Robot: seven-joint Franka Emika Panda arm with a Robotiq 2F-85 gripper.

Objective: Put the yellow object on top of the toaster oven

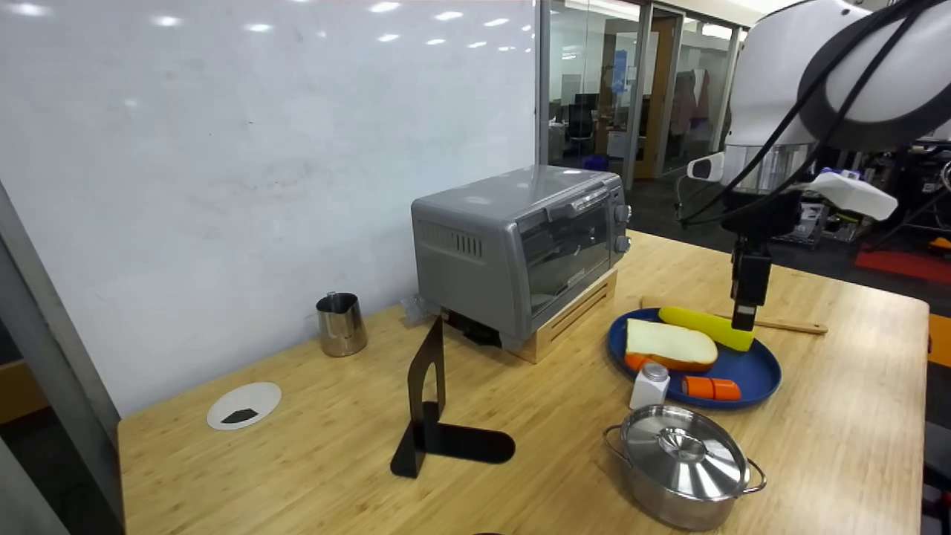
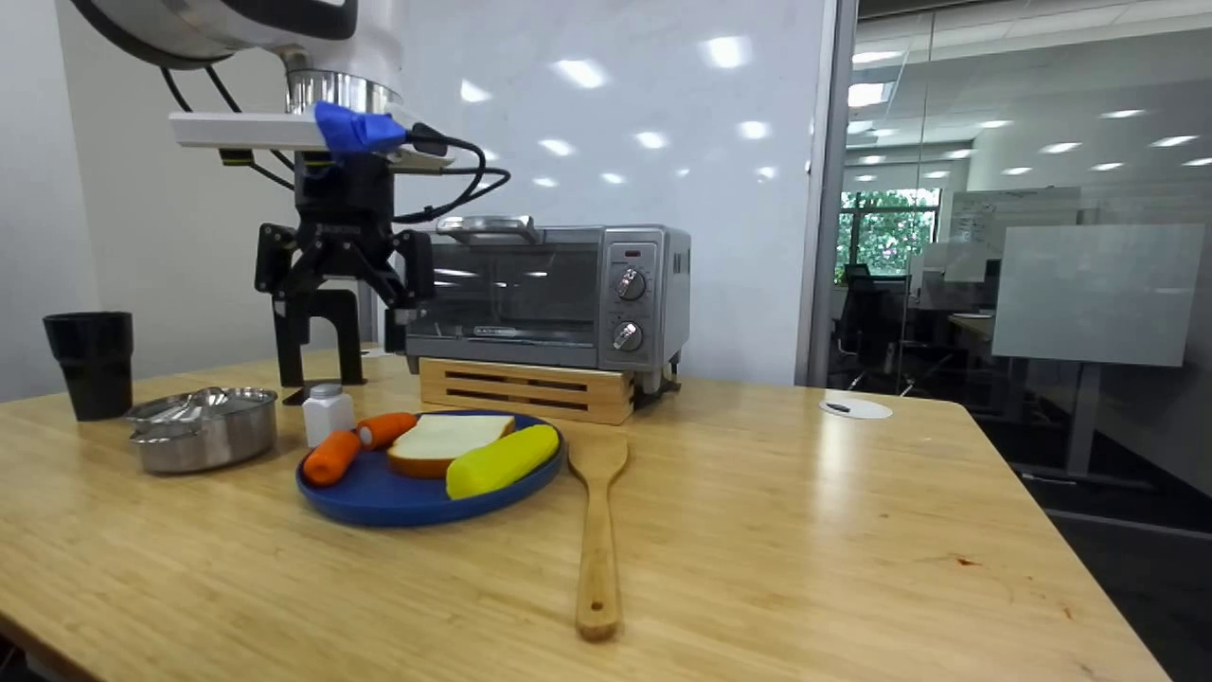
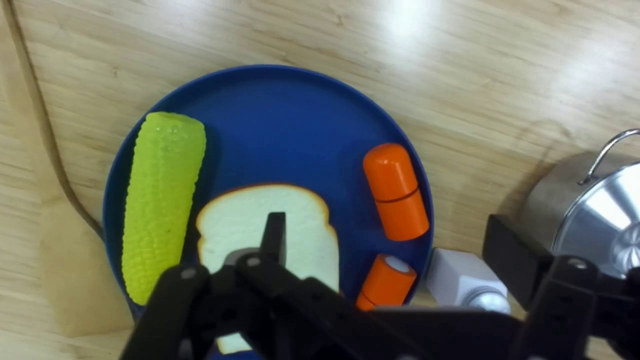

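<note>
Tool (image 2: 346,327), spread wide beneath the arm (image 2: 377,43), points straight down over the blue plate (image 3: 280,120), where the yellow corn cob (image 3: 164,200) lies beside a bread slice (image 2: 447,438).

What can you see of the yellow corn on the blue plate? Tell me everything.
The yellow corn is a slightly greenish, plastic-looking cob with bumpy molded kernels, one end flat and the other rounded. It lies on its side near the rim of the blue plate, which supports it, beside the bread slice. The open gripper hangs higher, not holding it.
</note>
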